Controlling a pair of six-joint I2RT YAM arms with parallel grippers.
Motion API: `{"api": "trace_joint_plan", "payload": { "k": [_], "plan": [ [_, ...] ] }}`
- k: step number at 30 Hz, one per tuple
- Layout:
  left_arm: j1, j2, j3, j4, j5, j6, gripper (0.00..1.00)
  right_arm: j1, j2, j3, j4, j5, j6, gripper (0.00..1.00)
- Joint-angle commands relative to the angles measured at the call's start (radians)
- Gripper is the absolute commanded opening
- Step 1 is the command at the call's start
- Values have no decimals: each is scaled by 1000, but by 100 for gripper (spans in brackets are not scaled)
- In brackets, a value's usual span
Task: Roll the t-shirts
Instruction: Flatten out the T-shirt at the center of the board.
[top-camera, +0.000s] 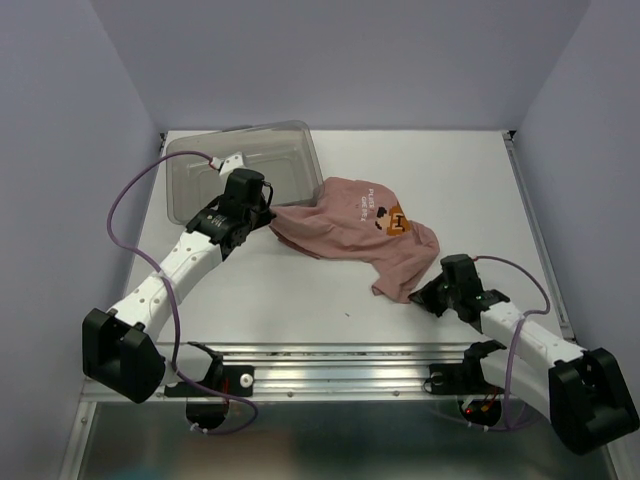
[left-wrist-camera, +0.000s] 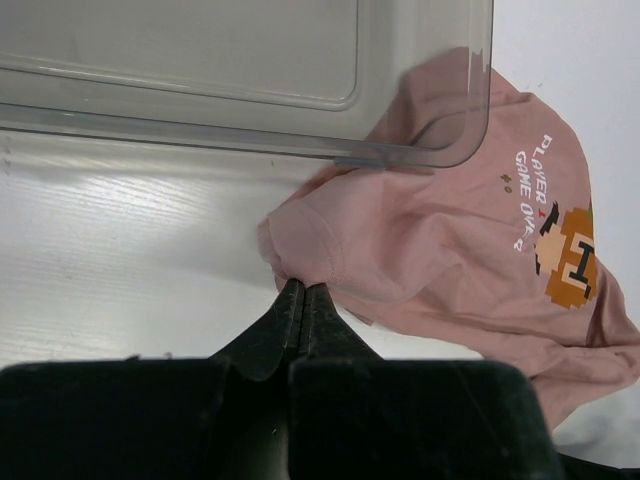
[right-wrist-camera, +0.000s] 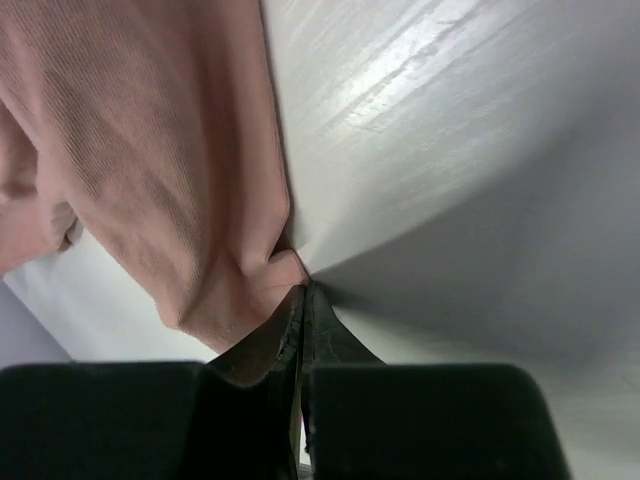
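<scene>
The dusty-pink t-shirt (top-camera: 345, 235) lies crumpled on the white bench (top-camera: 300, 290), about midway between its left and right edges. Its long axis runs on a diagonal. One end points toward the far-left corner, where the clear grey bin (top-camera: 270, 160) stands. The other end points toward the near-right corner. The middle of the cloth is bunched in loose folds, with the printed chest facing up.

The left gripper (top-camera: 268, 215) sits at the shirt's far-left end, just in front of the bin's near-right corner. In the left wrist view its fingers (left-wrist-camera: 292, 300) are pressed together, with a fold of the pink cloth (left-wrist-camera: 430, 250) nipped at their tips. Part of the shirt shows through the bin's (left-wrist-camera: 200, 60) clear corner. Whether it lies under that corner or only behind it cannot be told.

The right gripper (top-camera: 420, 293) is at the opposite, near-right end of the shirt. In the right wrist view its fingers (right-wrist-camera: 290, 320) are closed on a small puckered corner of the fabric (right-wrist-camera: 150, 150), low against the bench top. The shirt thus spans the gap between the two grippers.

The print (top-camera: 390, 218) has white block letters reading "PLAYER" and, on the line below, "GAME OVER", the last letter partly lost in a crease. A small red mark sits at the end of the first line. Beside the letters is a blocky orange-brown and black pixel figure (left-wrist-camera: 565, 260).
</scene>
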Motion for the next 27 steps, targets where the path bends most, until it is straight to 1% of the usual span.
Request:
{"api": "trace_joint_plan", "payload": {
  "k": [1,3,4,7,8,12,14,19,20,21,24,25,27],
  "plan": [
    [6,2,7,24,-1,1,0,4,-63,41,-211,156,-32,1],
    [5,-1,2,11,5,1,0,4,-111,89,-321,201,-35,1],
    [5,-5,-4,-5,10,1,0,4,-159,104,-394,245,-35,1],
    [6,-28,-27,-27,22,-15,0,4,-224,137,-517,293,-20,1],
    [6,-41,-51,-33,31,-25,0,4,-259,141,-535,294,-11,1],
    [3,-67,-131,-44,93,-59,0,4,-304,155,-611,308,21,1],
    [-1,-82,-182,-48,125,-84,0,4,-309,172,-650,333,37,1],
    [-17,-88,-279,-61,151,-122,0,4,-289,177,-651,353,52,1],
    [-17,-75,-303,-58,153,-128,4,4,-278,177,-645,357,55,1],
    [-17,-67,-309,-59,154,-128,29,4,-269,178,-644,360,57,1],
    [-18,-41,-314,-75,127,-137,75,4,-246,193,-636,368,54,1],
    [-17,-38,-314,-76,110,-139,80,4,-244,196,-634,373,54,1],
    [-17,-39,-312,-75,99,-142,85,4,-250,200,-634,377,52,1]
  ]
}}
